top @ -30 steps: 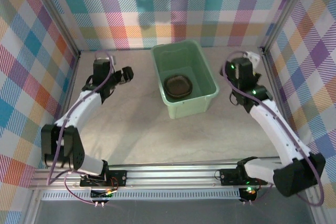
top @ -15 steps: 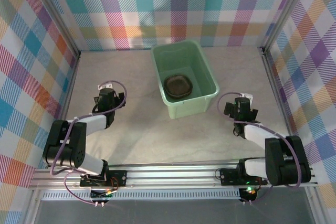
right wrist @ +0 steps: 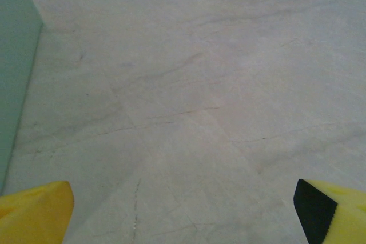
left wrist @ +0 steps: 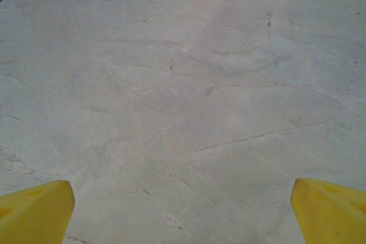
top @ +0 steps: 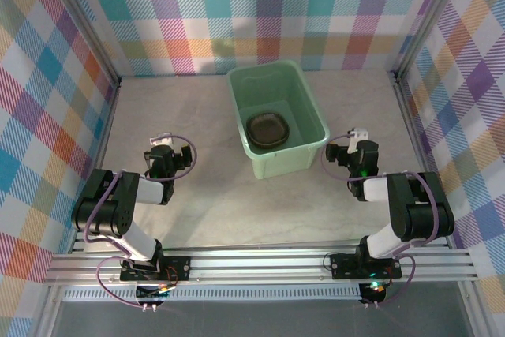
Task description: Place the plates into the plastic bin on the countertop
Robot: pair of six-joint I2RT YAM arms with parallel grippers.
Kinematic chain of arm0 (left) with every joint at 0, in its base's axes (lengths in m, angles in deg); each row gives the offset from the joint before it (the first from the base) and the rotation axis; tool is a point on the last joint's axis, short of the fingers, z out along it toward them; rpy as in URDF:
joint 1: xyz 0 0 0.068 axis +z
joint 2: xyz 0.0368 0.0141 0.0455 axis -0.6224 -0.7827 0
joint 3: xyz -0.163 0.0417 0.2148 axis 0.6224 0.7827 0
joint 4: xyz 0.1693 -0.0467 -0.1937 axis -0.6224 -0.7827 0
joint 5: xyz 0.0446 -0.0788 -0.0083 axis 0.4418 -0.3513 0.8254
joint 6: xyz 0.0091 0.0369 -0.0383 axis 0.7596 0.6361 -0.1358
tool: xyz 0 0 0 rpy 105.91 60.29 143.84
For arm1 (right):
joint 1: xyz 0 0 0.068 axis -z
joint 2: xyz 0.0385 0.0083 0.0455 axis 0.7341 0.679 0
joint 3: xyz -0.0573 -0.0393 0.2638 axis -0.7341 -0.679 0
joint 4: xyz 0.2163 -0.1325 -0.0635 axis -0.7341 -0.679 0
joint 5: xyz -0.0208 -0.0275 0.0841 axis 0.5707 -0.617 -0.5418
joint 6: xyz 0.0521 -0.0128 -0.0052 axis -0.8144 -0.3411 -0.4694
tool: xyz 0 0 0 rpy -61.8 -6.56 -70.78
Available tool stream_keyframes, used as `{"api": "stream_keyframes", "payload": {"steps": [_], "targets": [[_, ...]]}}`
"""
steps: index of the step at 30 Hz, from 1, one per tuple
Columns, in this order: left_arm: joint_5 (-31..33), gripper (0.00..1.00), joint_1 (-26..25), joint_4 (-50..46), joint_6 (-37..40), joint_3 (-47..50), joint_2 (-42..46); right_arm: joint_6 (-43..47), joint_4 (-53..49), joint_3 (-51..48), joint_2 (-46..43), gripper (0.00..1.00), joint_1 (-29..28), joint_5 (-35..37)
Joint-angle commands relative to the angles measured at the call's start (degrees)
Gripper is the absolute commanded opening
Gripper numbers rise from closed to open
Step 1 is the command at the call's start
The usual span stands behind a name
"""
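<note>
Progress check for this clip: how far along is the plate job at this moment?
Done: a stack of brown plates sits inside the green bin, on its floor. In hand: nothing; the left gripper and right gripper are both open and empty above the countertop, arms folded low. Left: apparently nothing, since I see no plate outside the bin, so the job looks finished.

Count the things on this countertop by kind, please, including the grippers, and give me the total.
plastic bin: 1
stack of plates, inside the bin: 1 (the number of plates in it cannot be told)
grippers: 2, the left gripper and the right gripper, both open and empty
Total: 4
</note>
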Motion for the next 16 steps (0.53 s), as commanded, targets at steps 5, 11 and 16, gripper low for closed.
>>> {"api": "stream_keyframes", "payload": {"steps": [5,11,16], "targets": [[-0.89,0.99,0.16,3.43,0.63,-0.83,0.58,0.38,1.56,1.75,0.06,0.99,1.33,-4.92],[-0.92,1.0,0.12,3.34,0.63,-0.84,0.57,0.45,0.97,2.15,0.32,0.99,1.44,-5.19],[-1.34,1.0,0.27,3.16,0.61,-0.96,0.58,0.45,1.67,1.62,0.04,0.99,1.43,-5.19]]}}
